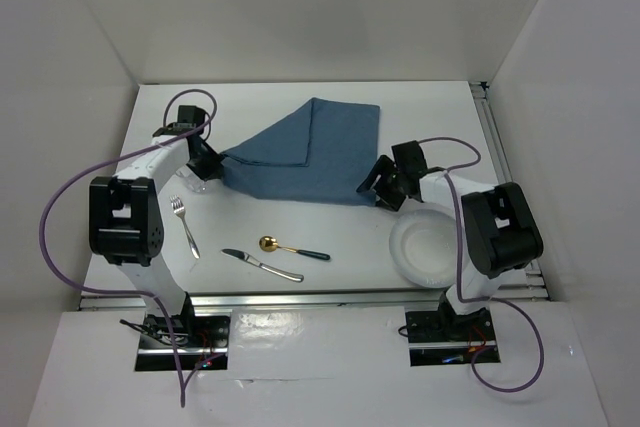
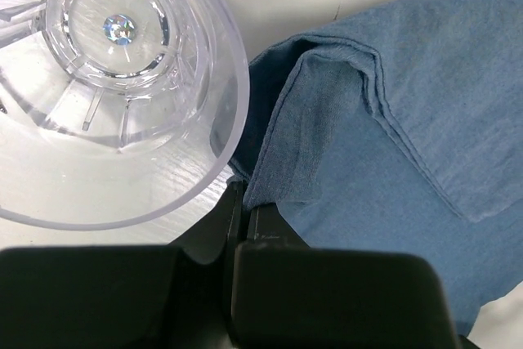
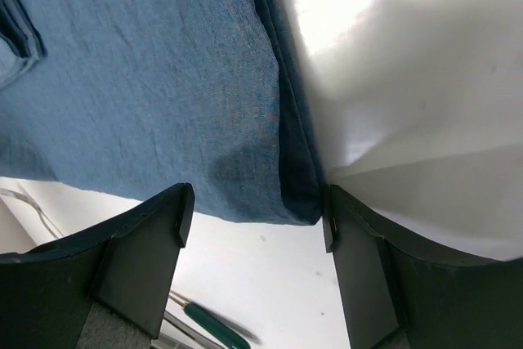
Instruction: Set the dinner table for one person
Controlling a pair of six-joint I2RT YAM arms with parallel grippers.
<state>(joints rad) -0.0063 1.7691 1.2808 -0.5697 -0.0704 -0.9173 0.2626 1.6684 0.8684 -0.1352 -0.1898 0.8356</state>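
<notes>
White dinner table point(image 1: 340, 222) is covered mid-way by blue cloth point(image 1: 310, 152), whose L corner is clamped by left gripper point(image 2: 237, 218); R corner, straddled by released right gripper point(image 3: 255, 206), should be pinched deep, then pulled taut.

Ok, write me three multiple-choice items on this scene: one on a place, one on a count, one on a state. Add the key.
1. Where does the clear glass stand?
A) next to the blue cloth's left corner
B) on the plate
C) between the knife and the spoon

2. How many pieces of cutlery lie on the table?
A) two
B) three
C) five

3. How is the right claw?
A) shut on the spoon
B) open, astride the cloth's corner
C) shut and empty

Key: 1 A, the left wrist view shows glass and cloth corner side by side. 2 B, fork, knife, spoon. 3 B, its fingers stand apart on either side of the cloth's edge.
</notes>
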